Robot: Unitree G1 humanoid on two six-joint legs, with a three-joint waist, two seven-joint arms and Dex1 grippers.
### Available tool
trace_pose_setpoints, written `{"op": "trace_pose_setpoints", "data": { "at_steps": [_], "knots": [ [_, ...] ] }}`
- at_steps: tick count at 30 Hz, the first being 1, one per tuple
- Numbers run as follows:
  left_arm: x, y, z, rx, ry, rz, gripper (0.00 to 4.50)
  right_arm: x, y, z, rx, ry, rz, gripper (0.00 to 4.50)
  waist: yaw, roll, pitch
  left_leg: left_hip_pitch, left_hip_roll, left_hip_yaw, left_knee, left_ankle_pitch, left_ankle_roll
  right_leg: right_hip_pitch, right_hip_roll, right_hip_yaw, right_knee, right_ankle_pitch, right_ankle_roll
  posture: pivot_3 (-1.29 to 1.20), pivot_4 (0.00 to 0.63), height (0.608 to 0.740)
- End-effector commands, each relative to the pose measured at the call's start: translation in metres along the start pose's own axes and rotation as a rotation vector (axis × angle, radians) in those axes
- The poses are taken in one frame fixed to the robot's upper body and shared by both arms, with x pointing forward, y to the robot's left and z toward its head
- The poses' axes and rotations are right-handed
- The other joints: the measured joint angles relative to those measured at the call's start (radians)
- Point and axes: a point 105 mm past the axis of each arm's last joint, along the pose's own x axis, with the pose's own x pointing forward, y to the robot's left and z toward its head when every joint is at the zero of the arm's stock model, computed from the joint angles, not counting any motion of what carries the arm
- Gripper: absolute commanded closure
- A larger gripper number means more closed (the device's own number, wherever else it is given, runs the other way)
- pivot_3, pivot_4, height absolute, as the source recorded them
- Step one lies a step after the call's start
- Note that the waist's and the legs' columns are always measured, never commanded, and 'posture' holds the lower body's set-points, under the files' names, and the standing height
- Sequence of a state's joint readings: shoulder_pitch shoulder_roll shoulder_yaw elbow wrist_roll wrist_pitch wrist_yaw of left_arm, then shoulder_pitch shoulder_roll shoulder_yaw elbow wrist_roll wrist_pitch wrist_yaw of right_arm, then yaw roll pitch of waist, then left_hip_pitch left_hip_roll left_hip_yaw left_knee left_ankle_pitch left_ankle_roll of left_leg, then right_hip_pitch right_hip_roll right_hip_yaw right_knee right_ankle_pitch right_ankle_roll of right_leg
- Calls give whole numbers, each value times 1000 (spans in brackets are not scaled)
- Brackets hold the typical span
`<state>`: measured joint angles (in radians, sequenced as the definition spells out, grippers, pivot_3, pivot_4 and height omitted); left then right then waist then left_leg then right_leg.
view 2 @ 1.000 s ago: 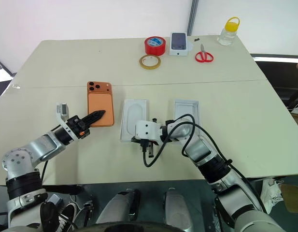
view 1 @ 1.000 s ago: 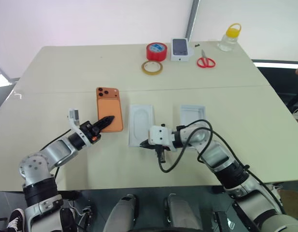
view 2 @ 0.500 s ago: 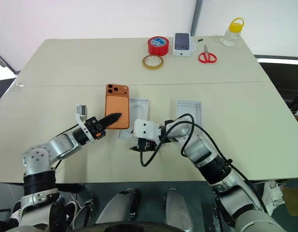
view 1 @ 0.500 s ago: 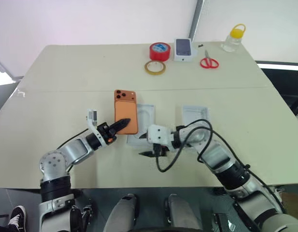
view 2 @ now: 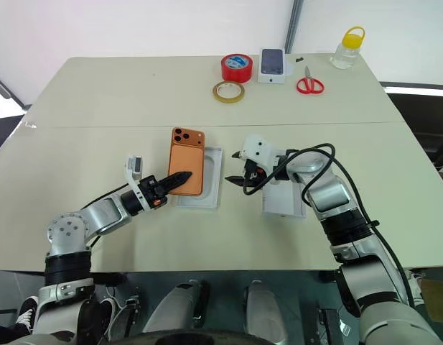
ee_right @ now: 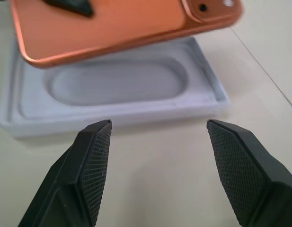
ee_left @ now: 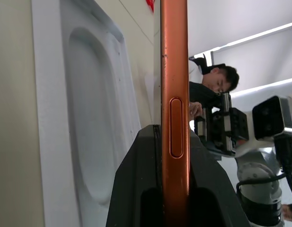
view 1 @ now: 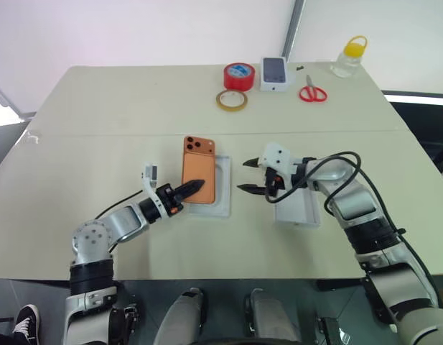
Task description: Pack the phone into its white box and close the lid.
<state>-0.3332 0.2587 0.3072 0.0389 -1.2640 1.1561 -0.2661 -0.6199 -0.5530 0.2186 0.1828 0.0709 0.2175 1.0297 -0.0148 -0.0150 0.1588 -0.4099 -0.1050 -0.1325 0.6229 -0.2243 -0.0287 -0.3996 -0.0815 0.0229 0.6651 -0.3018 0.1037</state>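
Currently the left gripper (view 1: 194, 187) fingers clamp the phone (view 1: 199, 171) above the white box (view 1: 220, 188); seating and lidding remain. Right gripper (view 1: 252, 175) fingers stand wide, empty, at the box's 3 o'clock; the lid (view 1: 301, 211) lies on the counter (view 1: 120, 108).

The phone (view 1: 199, 171) covers the left part of the box (view 1: 222, 188) under it. The right arm hides much of the lid (view 1: 301, 213). In the left wrist view the phone is cut off at the top edge.

Two tape rolls (view 1: 238, 75), one pair of scissors (view 1: 311, 93), one bottle (view 1: 348, 57), one orange phone (view 1: 199, 169).
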Motion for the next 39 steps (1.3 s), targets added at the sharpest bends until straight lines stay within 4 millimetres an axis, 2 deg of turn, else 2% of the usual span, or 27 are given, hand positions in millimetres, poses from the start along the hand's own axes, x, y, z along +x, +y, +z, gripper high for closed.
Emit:
{"op": "trace_pose_setpoints", "data": {
  "at_steps": [1,10,23,27,29,31,33,34,36,38,39],
  "knots": [
    [6,-10,0,13,17,-51,4500,-10,-7,5,-35,-34,-34,1145,0,0,0,0,0,0,0,0,0,0,0,0,0,0,0,0,150,740],
    [6,-9,-1,22,35,-35,282,-9,-10,4,-58,-26,-48,1104,0,0,0,0,0,0,1,0,0,1,0,0,0,0,0,0,150,740],
    [-18,-21,10,189,114,19,282,0,-7,7,-75,-33,-27,1104,-1,0,0,1,0,0,0,0,0,0,0,0,0,0,0,0,150,740],
    [-32,-25,25,315,95,45,282,2,-6,7,-82,-34,-23,1104,-2,0,0,0,0,0,0,0,0,0,0,0,0,0,0,0,150,740],
    [-38,-19,40,382,62,111,282,2,-6,8,-79,-38,-20,1104,-2,1,0,1,0,0,0,0,0,0,0,0,0,0,0,0,150,740],
    [-41,-15,58,419,0,152,791,3,-6,9,-79,-43,-15,1104,-1,1,0,1,0,0,0,0,-1,0,0,0,0,0,0,0,150,740],
    [-42,-13,76,438,-81,180,1552,5,-7,10,-73,-48,-14,1650,2,1,0,1,0,0,0,0,0,0,0,0,0,0,0,0,150,740],
    [-42,-10,79,450,-90,203,2091,5,-7,10,-71,-46,-14,1998,2,0,1,1,0,0,0,0,0,0,0,0,0,0,0,0,150,740],
    [-38,-6,78,512,-71,225,3143,8,-7,7,-86,-21,-14,3041,1,0,1,0,0,0,0,0,0,0,0,0,0,0,0,0,150,740],
    [-35,18,68,697,37,369,4148,11,-8,0,-101,12,-38,4058,1,1,1,0,0,0,-1,0,-1,0,0,0,-1,0,0,0,150,740],
    [-31,24,62,765,79,386,4485,13,-8,-2,-116,21,-52,4453,1,1,0,1,0,0,-1,0,-1,0,0,0,-1,0,0,0,150,740]
  ]
}}
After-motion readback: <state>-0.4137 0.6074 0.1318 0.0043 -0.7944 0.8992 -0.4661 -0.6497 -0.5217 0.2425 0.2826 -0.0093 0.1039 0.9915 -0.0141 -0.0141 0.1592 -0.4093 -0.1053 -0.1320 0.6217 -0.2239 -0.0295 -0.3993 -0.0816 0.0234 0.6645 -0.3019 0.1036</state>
